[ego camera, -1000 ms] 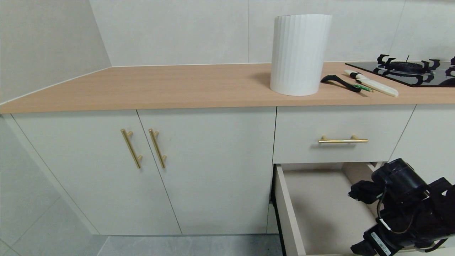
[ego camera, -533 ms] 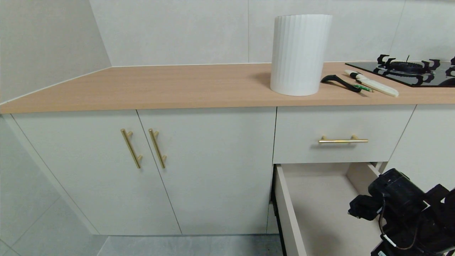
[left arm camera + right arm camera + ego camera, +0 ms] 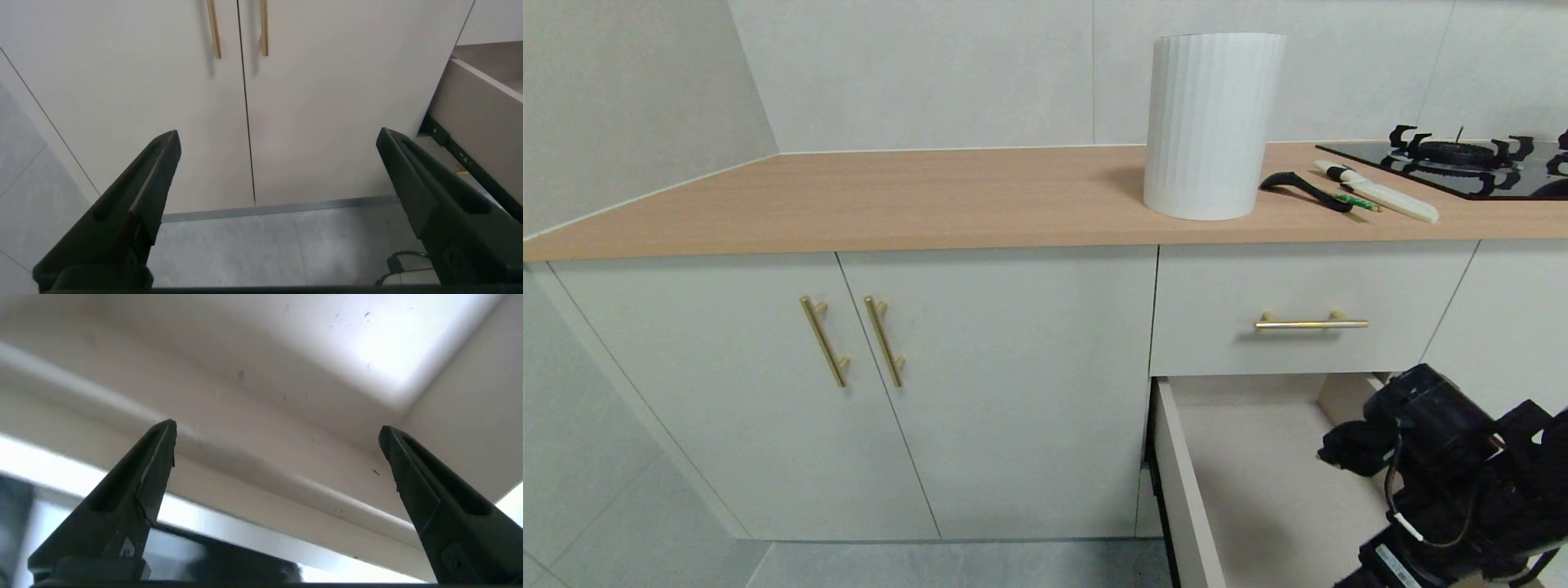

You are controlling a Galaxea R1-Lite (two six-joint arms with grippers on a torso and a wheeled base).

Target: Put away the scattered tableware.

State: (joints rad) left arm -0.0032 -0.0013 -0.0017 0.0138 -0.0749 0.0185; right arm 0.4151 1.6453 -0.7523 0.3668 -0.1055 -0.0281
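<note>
My right jaws: wide apart, empty, over the open drawer [image 3: 1176, 474]. My left jaws: wide apart, empty, facing the cabinet doors [image 3: 327, 82]. Tableware lies on the counter [image 3: 931, 196], right of the white canister [image 3: 1213, 122]: a black utensil [image 3: 1305, 189], possibly a peeler, with a white knife [image 3: 1376, 193] just beside it.

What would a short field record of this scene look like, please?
counter: canister; black utensil and white knife between it and the hob
upper drawer: shut
lower drawer: pulled open
left gripper: open, facing the cupboard doors
right gripper: open, at the lower drawer
</note>
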